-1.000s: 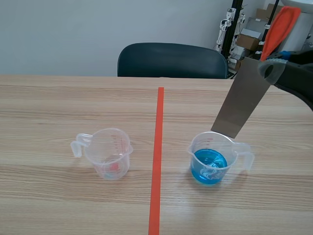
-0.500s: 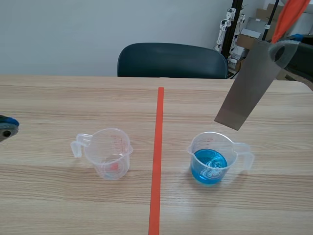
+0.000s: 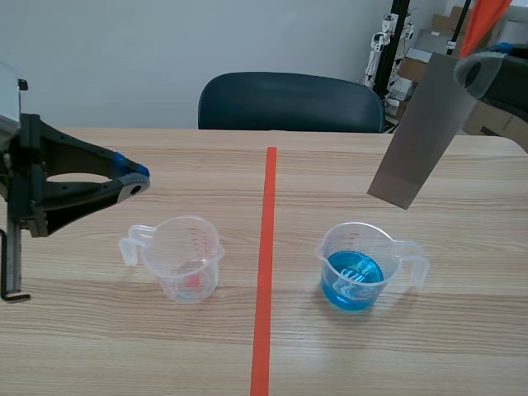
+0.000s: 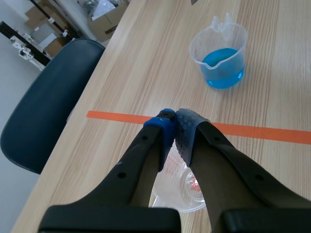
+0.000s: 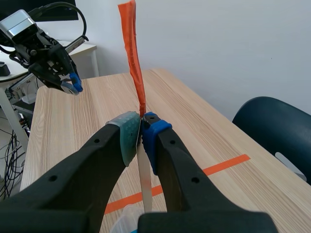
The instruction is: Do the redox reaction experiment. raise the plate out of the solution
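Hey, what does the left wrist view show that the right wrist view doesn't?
Only the left wrist view shows in full the clear plastic cup of blue solution, ahead of the shut left gripper, and the empty clear plastic cup under that gripper. Only the right wrist view shows the right gripper shut on the thin grey metal plate, with the orange strip standing above it. Both show the wooden table, the orange-red tape line, the dark blue chair and the left gripper.
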Controlling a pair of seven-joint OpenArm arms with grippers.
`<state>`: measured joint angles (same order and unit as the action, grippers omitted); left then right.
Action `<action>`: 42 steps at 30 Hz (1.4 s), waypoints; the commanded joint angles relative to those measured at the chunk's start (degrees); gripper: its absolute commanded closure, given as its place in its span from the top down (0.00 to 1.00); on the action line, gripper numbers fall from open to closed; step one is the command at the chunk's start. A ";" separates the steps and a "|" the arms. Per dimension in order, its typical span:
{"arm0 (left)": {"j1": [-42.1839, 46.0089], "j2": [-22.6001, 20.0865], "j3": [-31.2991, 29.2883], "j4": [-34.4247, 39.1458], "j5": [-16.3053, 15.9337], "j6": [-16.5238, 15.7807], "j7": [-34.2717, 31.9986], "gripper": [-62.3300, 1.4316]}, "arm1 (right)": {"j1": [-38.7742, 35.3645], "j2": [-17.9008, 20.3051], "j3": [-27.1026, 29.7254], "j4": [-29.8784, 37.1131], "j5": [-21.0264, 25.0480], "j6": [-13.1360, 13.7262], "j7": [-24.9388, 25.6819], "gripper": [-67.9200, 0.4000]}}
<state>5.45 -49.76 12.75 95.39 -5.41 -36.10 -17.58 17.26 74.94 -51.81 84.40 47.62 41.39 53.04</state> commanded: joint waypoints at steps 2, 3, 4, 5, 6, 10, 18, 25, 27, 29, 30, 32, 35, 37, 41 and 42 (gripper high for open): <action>-2.89 2.36 2.19 -0.42 -0.50 0.31 2.12 0.06 | 0.98 0.74 0.55 0.79 0.85 0.79 1.25 0.01; -3.78 3.15 2.82 -0.42 0.26 0.28 2.75 0.06 | 0.98 0.74 0.55 0.79 0.85 1.01 1.22 0.01; -4.74 4.09 3.50 -0.46 1.60 0.31 3.15 0.06 | 0.98 0.74 0.55 0.79 0.85 1.33 1.22 0.01; -5.68 5.05 4.04 -0.46 2.69 0.28 3.85 0.06 | 0.98 0.74 0.55 0.79 0.85 1.33 1.14 0.01; -6.73 6.03 4.61 -0.46 3.41 0.20 4.61 0.06 | 0.98 0.74 0.55 0.79 0.87 1.33 1.03 0.01; -10.38 9.01 6.75 -0.46 3.74 -1.03 7.48 0.06 | 0.98 0.74 0.55 0.79 2.12 1.33 0.22 0.01; -15.15 13.20 11.06 -0.52 4.79 -1.66 11.87 0.07 | 0.98 0.74 0.55 0.79 4.87 1.33 -1.57 0.01; -19.54 15.78 14.56 -3.08 4.83 -1.81 12.98 0.07 | 0.96 0.74 0.55 1.55 5.64 1.33 -3.54 0.01; -20.96 16.59 15.58 -4.76 4.81 -1.86 12.98 0.07 | 0.96 0.74 0.55 1.92 5.86 1.33 -4.22 0.01; -22.45 17.40 16.57 -6.34 4.83 -1.88 12.96 0.07 | 0.96 0.74 0.55 2.03 6.03 1.33 -4.52 0.01; -23.10 17.79 16.96 -7.04 4.81 -1.88 12.94 0.07 | 0.96 0.74 0.55 2.03 6.03 1.33 -4.50 0.01; -24.44 18.60 17.62 -8.00 4.81 -2.27 12.94 0.07 | 0.96 0.74 0.55 2.03 6.03 1.33 -4.50 0.01; -26.18 19.69 18.73 -9.01 4.81 -2.54 12.98 0.07 | 0.96 0.74 0.55 2.03 6.03 1.33 -4.55 0.01; -27.28 20.44 19.58 -9.94 4.83 -2.67 13.16 0.07 | 0.96 0.74 0.55 2.03 6.03 1.33 -4.55 0.01; -29.31 22.27 21.46 -12.87 5.16 -2.69 13.16 0.07 | 0.96 0.74 0.55 2.03 6.03 1.33 -4.76 0.01; -29.73 22.84 21.77 -13.75 5.27 -2.71 13.16 0.07 | 0.96 0.74 0.55 2.03 6.01 1.33 -4.76 0.01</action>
<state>-23.70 -27.59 34.57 81.84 0.25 -38.92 -4.10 17.26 74.94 -51.81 85.67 52.56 41.82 47.24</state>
